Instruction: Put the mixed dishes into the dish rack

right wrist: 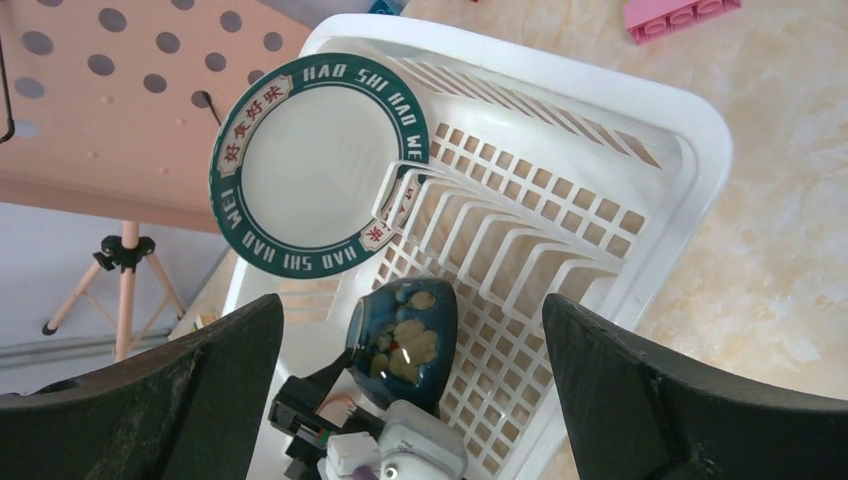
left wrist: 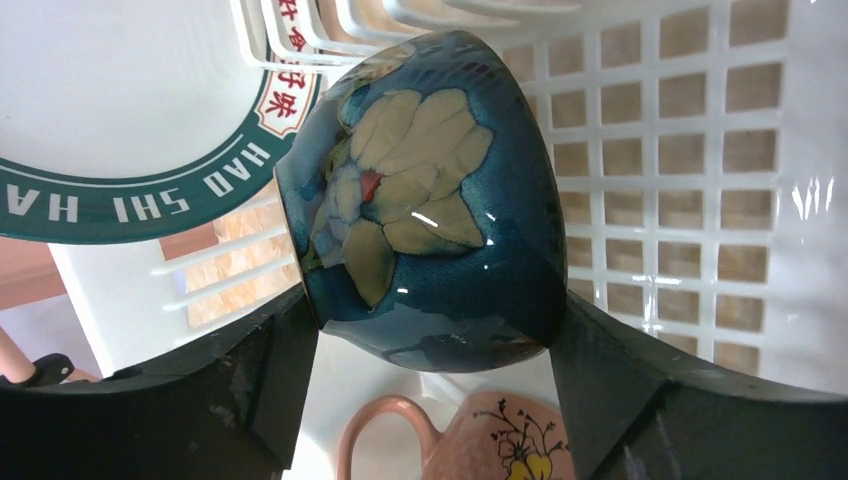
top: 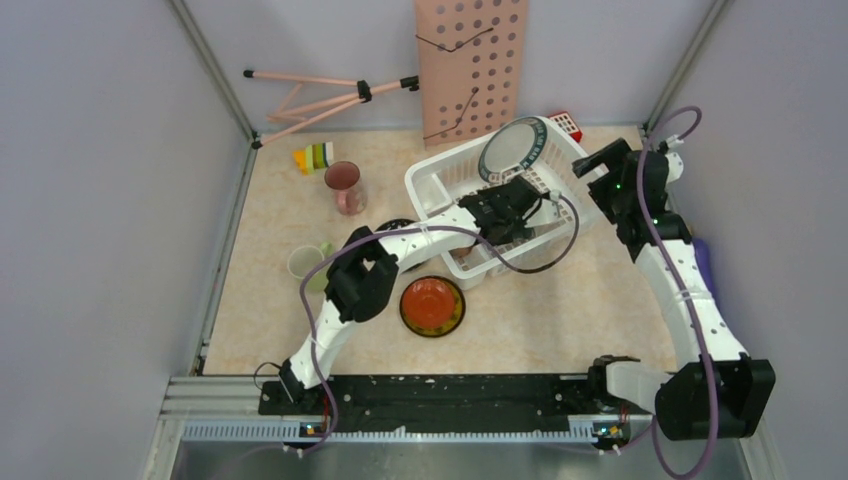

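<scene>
Teal floral bowl (left wrist: 420, 200) tilted inside white dish rack (right wrist: 560, 72), near upright green-rimmed plate (right wrist: 310, 165)

White links speckled with small dark screws, chunky black joints and looping purplish cables (top: 535, 268) make up the left arm (top: 400, 245) and right arm (top: 690, 290). The left end effector (left wrist: 435, 340) and right end effector (right wrist: 410, 320) have scuffed matte-black fingers (left wrist: 230, 400).

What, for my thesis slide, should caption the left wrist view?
Left end effector releases teal bowl inside the dish rack, near a pink cup.
</scene>
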### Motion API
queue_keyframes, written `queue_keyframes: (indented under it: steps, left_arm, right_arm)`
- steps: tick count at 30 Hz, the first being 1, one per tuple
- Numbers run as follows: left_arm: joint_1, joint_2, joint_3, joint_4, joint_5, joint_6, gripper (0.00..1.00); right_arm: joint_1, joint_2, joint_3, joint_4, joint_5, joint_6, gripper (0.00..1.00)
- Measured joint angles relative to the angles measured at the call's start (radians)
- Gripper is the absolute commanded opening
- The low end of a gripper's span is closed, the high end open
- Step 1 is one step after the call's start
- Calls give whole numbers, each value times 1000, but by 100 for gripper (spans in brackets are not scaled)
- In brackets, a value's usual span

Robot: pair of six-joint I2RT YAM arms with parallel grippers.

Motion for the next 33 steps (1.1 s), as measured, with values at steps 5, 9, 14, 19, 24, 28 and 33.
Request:
queue_keyframes:
  steps: [5, 9, 14, 19, 24, 28, 33]
  left_arm:
    - [-3, 2, 34, -84, 3, -1, 90]
    - [-3, 2, 76, -142, 31, -6, 98]
    - [-3, 2, 111, -167, 69, -22, 98]
    - [-3, 2, 135, -199, 95, -31, 96]
    - [6, 2, 150, -207, 128, -80, 94]
    - [32, -12, 150, -206, 182, -178, 93]
    - [99, -143, 78, -142, 220, -332, 93]
  right_arm:
    - [0, 7, 6, -11, 3, -11, 99]
    - [0, 28, 11, -27, 4, -18, 99]
    - [0, 35, 17, -33, 1, -29, 99]
    - [0, 57, 32, -37, -18, -41, 99]
    - [0, 69, 32, -37, -69, -71, 94]
    - [-1, 81, 32, -21, -105, -81, 84]
    - [1, 106, 46, 13, -175, -121, 65]
